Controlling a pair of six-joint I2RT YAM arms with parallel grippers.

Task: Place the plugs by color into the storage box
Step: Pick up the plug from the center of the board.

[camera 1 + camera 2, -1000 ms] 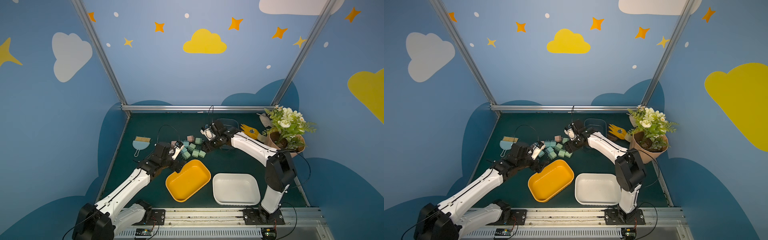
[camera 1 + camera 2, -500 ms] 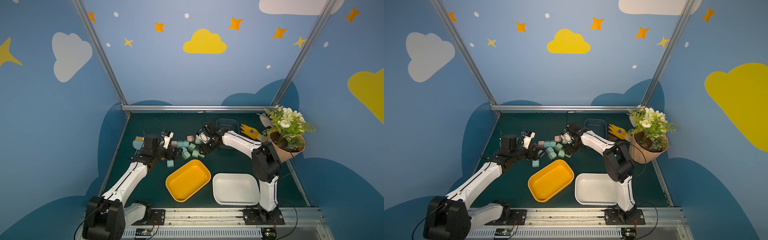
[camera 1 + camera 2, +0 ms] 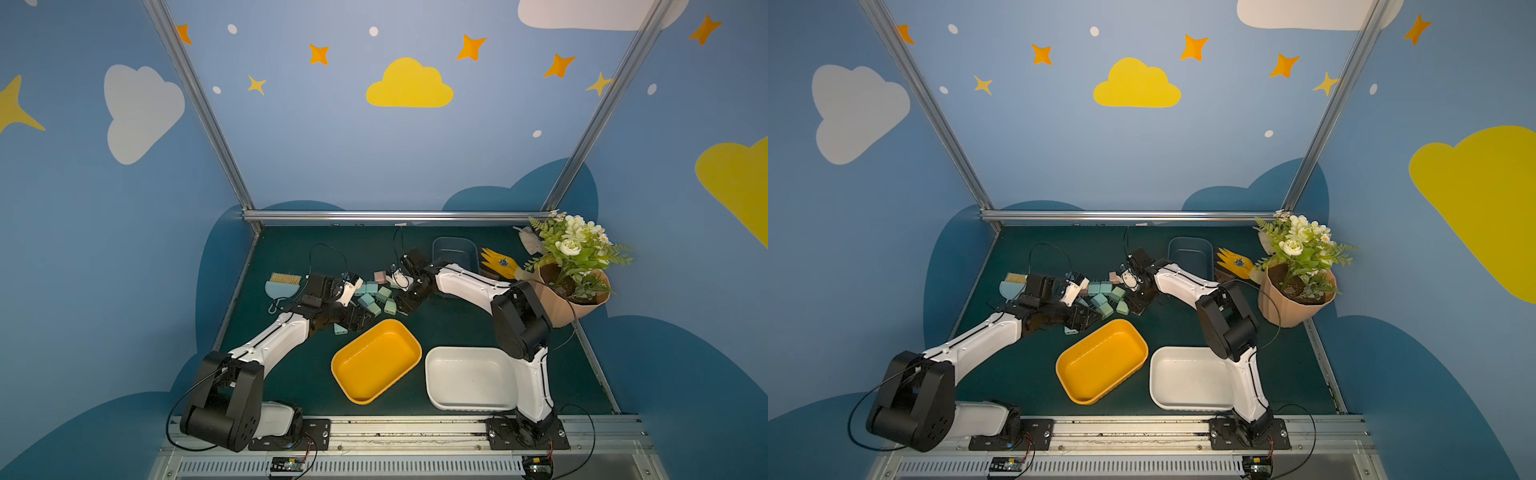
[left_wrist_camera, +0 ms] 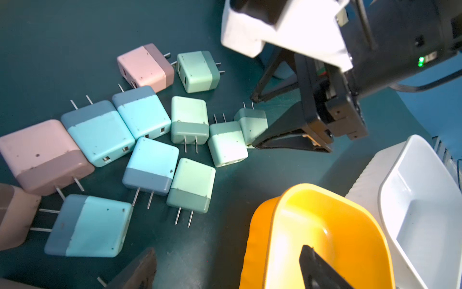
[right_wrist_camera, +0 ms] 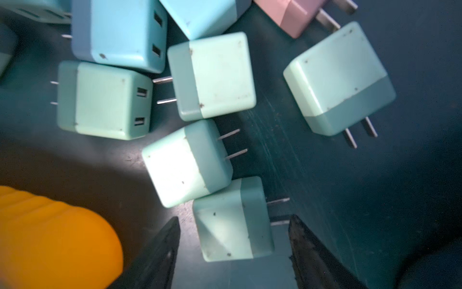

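Observation:
Several pink, light blue and mint plugs [image 3: 370, 296] [image 3: 1102, 298] lie in a heap on the dark green table. My right gripper [image 5: 235, 255] [image 3: 405, 307] is open, its fingers standing either side of one mint plug [image 5: 232, 220] at the heap's right edge, with a gap on each side. My left gripper [image 4: 230, 271] [image 3: 359, 322] is open and holds nothing. It hangs at the heap's near edge, with one finger [image 4: 320, 272] over the yellow storage box [image 4: 275, 225] [image 3: 376, 359]. A single light blue plug [image 3: 340, 329] lies beside it.
A white storage box [image 3: 469, 378] sits to the right of the yellow one, and a dark blue one [image 3: 455, 251] stands at the back. A light-blue dustpan [image 3: 282, 286] lies left of the heap. A flower pot [image 3: 569, 291] and a yellow glove [image 3: 498, 262] are at the back right.
The left arm swung left toward the dustpan, then came back to the yellow box's rim. The right gripper slid nearer along the heap, and its jaws narrowed around the mint plug.

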